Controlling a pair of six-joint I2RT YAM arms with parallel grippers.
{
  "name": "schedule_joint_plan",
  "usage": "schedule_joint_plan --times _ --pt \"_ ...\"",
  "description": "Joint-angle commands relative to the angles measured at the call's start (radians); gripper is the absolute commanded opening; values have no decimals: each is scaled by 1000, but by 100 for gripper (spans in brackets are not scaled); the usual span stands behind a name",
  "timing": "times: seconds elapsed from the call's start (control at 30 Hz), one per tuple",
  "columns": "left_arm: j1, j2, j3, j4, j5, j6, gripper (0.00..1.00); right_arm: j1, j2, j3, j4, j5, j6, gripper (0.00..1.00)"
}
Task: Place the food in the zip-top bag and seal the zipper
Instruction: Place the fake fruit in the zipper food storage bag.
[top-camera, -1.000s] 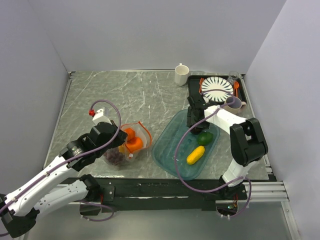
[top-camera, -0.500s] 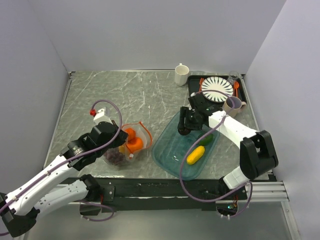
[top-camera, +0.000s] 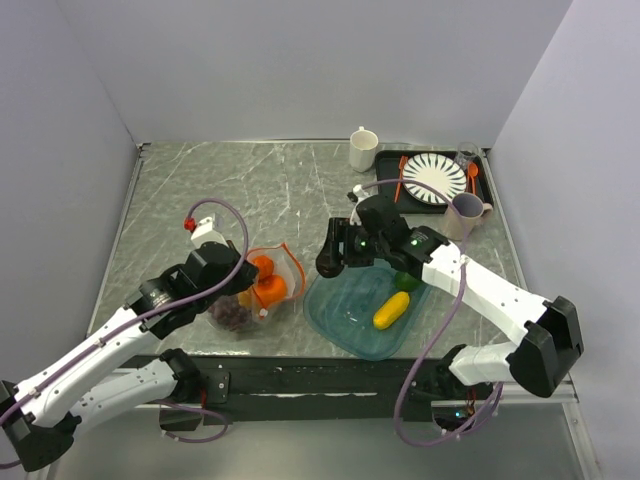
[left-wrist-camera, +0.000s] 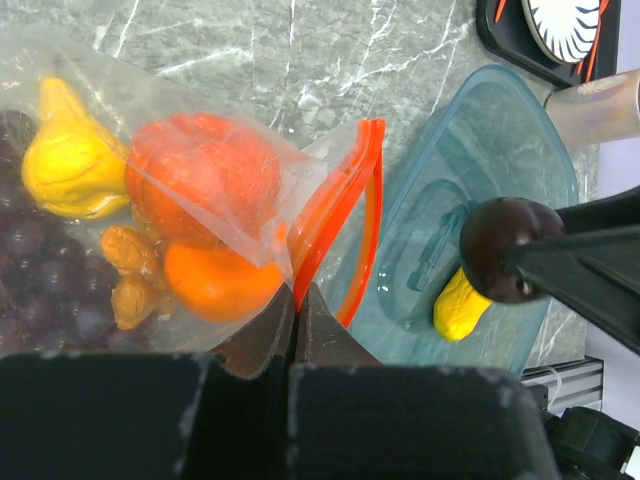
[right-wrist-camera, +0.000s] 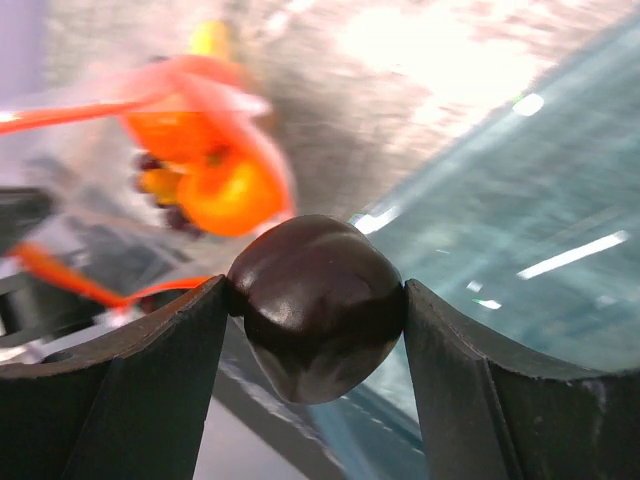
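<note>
The zip-top bag (top-camera: 262, 285) lies left of centre with its orange-red zipper (left-wrist-camera: 335, 215) gaping open toward the right. Inside it are orange rounds (left-wrist-camera: 205, 180), a yellow piece (left-wrist-camera: 68, 160) and purple grapes (left-wrist-camera: 40, 275). My left gripper (left-wrist-camera: 297, 298) is shut on the left side of the zipper strip; it also shows in the top view (top-camera: 255, 298). My right gripper (right-wrist-camera: 318, 300) is shut on the dark plum (right-wrist-camera: 318, 305) and holds it in the air (top-camera: 328, 262) just right of the bag's mouth. A yellow piece (top-camera: 391, 310) and a green fruit (top-camera: 405, 280) lie in the teal tray (top-camera: 335, 305).
A white mug (top-camera: 363, 150) stands at the back. A black tray (top-camera: 386, 185) at the back right holds a striped plate (top-camera: 435, 178) and orange cutlery (top-camera: 402, 168). A mauve mug (top-camera: 466, 212) stands in front of it. Walls close in left, right and back.
My right arm has swung left from over the teal tray to beside the bag's mouth, carrying the plum. My left gripper has kept its hold on the zipper.
</note>
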Motion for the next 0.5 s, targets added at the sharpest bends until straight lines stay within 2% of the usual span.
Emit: schedule_joint_plan --times 0.0,0.27,0.47 --pt "3 1 6 48 16 8 1 80 -21 38 148 -8 110 45" --pt "3 -13 9 37 16 3 1 222 166 128 213 -15 138 45" --pt "3 -48 15 18 2 -7 1 240 330 235 198 -37 112 49"
